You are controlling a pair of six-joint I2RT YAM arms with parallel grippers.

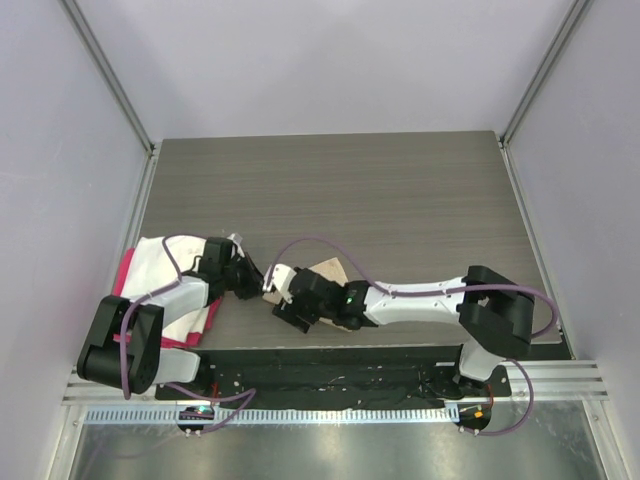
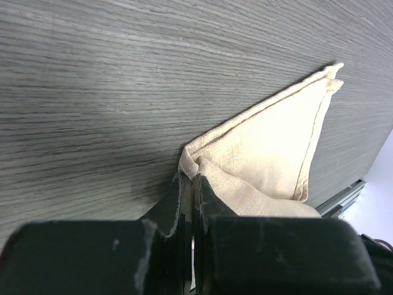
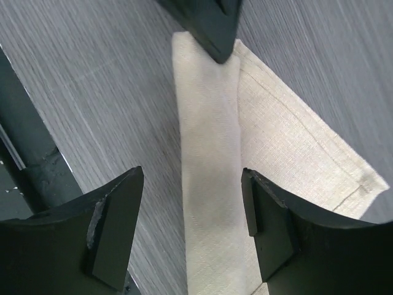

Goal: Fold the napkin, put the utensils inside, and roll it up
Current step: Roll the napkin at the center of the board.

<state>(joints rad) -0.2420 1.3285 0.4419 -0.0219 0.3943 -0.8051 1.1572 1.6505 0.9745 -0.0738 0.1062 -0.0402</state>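
Anchor the rolled end of the napkin (image 3: 209,153), lying centre-near on the table (image 1: 400,190) between the arms, with the left gripper (image 2: 190,181), pinched shut on that end. Lower the right gripper (image 3: 193,206), spread wide astride the rolled strip, squarely and close gently, to avoid loosening the roll. Cannot see the spoon; check for it before tightening.
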